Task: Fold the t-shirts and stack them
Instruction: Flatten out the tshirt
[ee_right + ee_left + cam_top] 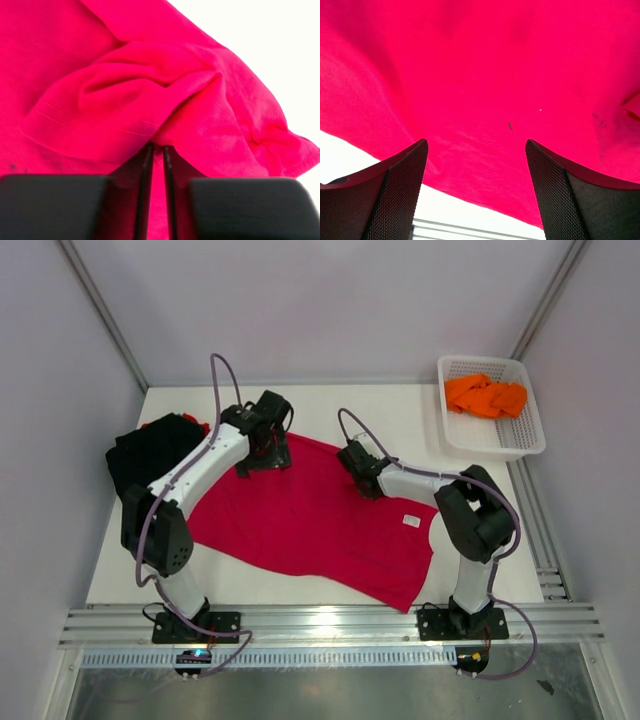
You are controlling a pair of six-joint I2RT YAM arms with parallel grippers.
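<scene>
**Crimson shirt spread flat, right jaws on a fold**

You have the white counter [330, 405] under everything. The crimson t-shirt [310, 520] takes up the middle of it. It lies open and mostly flat, running on a slant from far left to near right, with soft wrinkles and its near corner close to the counter's front edge.

Your left arm [200, 465] reaches over the shirt's far left corner. Its jaws stand wide apart well above the cloth and hold nothing. Your right arm [470, 510] reaches in to the shirt's far right edge. Its jaws are nearly together and pinch a bunched fold of the crimson cloth, which puffs up in front of the fingertips.

A black t-shirt [150, 450] sits in a heap at the far left, partly behind the left arm, with a bit of red cloth [158, 423] showing at its far side. A white mesh basket [527, 445] stands at the far right corner, well apart from the crimson shirt, and holds a crumpled orange t-shirt [485, 395].

The small white label [411, 521] lies on the crimson shirt near its right edge, beside the right arm. Any print on it is too small to read.
</scene>
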